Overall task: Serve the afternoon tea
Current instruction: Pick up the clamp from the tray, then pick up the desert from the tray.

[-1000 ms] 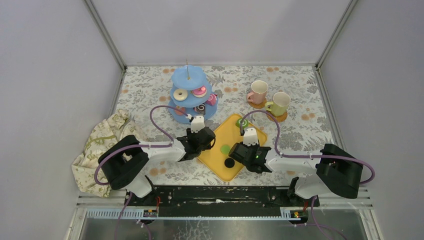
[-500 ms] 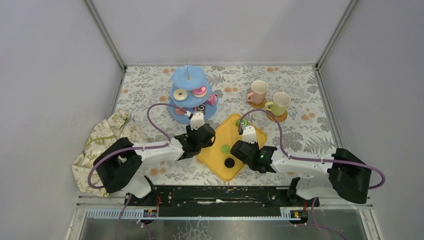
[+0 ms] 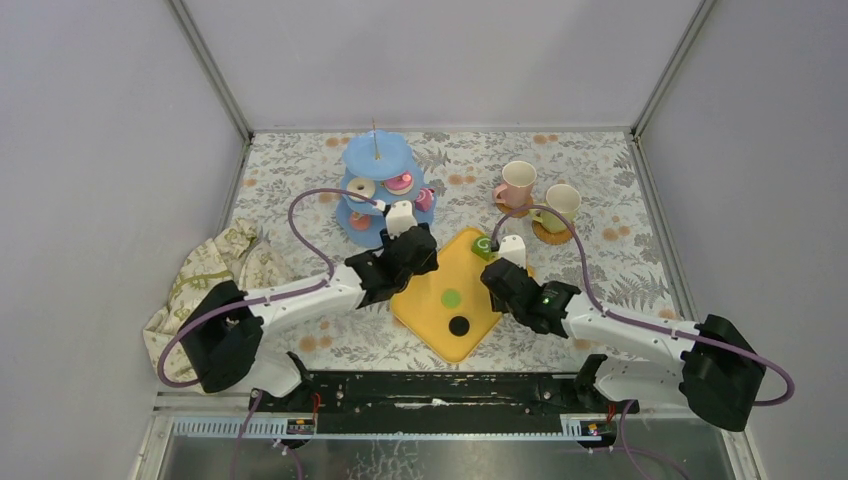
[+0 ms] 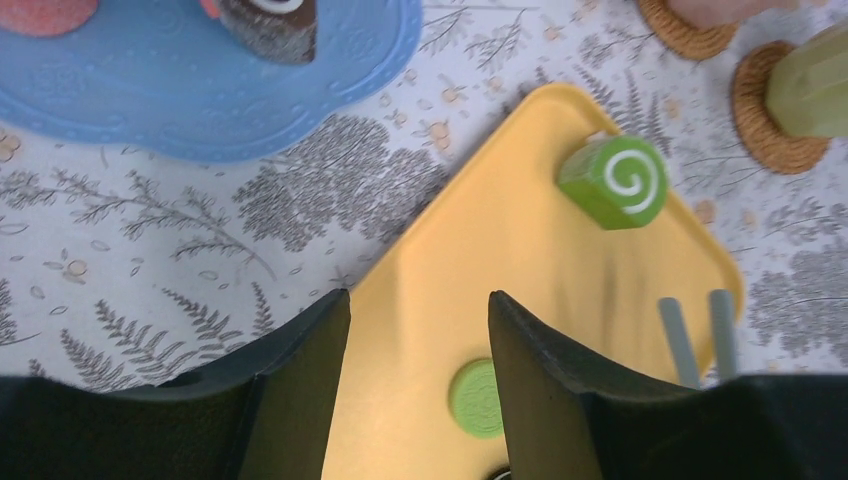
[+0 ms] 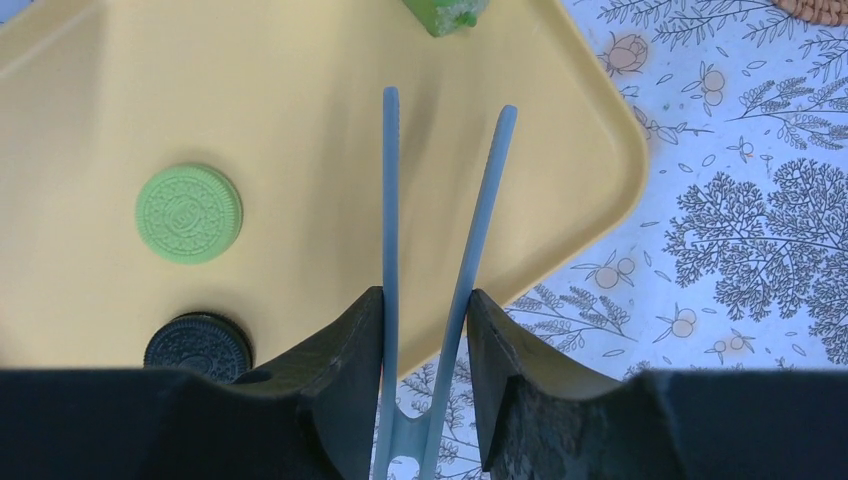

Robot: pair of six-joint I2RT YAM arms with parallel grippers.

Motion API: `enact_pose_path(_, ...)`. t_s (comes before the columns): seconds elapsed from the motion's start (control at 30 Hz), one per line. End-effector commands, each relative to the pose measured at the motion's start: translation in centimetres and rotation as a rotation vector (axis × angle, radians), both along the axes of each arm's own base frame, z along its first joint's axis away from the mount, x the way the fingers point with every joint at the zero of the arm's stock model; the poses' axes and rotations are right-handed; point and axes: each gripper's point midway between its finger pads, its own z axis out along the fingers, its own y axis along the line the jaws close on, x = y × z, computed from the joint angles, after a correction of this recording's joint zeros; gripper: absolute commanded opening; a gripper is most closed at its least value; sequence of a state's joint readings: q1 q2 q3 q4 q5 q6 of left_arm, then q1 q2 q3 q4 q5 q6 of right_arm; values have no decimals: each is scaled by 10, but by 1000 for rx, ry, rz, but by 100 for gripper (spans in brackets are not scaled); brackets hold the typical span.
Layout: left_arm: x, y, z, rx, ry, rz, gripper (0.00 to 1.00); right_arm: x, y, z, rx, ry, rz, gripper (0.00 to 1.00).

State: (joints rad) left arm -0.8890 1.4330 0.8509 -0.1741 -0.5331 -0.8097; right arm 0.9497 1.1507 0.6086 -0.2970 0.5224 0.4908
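On the counter (image 3: 620, 250), centre-near: yellow tray (image 3: 425, 308), set diagonally. On it are a green roll (image 4: 615, 182) with a white swirl at the far corner, a green cookie (image 5: 189, 213) mid-tray, and a black cookie (image 5: 198, 345) just nearer the arms. All three lie apart from one another.

Left fingers (image 4: 300, 385): apart, nothing between them. They sit over the tray's left edge, with the green cookie showing in the gap below. They do not touch the tray.

Right fingers (image 5: 345, 385): clamped on pale blue tongs (image 5: 388, 200) near the hinge end. The tong arms reach over the tray's right part toward the roll. The tips are spread, stop short of the roll and grip nothing.

Stand (image 3: 375, 160): far-left of the tray, just beyond the left fingers.
- Middle tier: a pale ring donut (image 3: 360, 189) and a pink donut (image 3: 399, 183).
- Bottom tier: a brown piece (image 4: 270, 20) with white icing, and beside it a reddish piece, kind not discernible.

Pink mug (image 3: 517, 183) and green mug (image 3: 562, 203): far-right of the tray, upright, side by side, each on a woven coaster (image 4: 750, 110).

Cloth (image 3: 200, 285): bunched at the counter's left edge.
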Motion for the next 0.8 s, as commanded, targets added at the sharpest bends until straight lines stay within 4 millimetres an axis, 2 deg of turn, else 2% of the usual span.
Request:
enact_pose_path(0.0, 13, -14, 17, -19, -19, -7, 61, 15, 15, 16, 66, -11, 58, 41)
enact_pose_path(0.07, 19, -22, 23, -24, -23, -13, 61, 19, 15, 14, 54, 3, 69, 41)
enact_pose_path(0.27, 31, -41, 26, -19, -14, -31, 61, 29, 18, 8, 51, 19, 79, 42)
enact_pose_path(0.77, 53, -62, 4, 12, 23, -32, 61, 55, 14, -7, 56, 52, 57, 41)
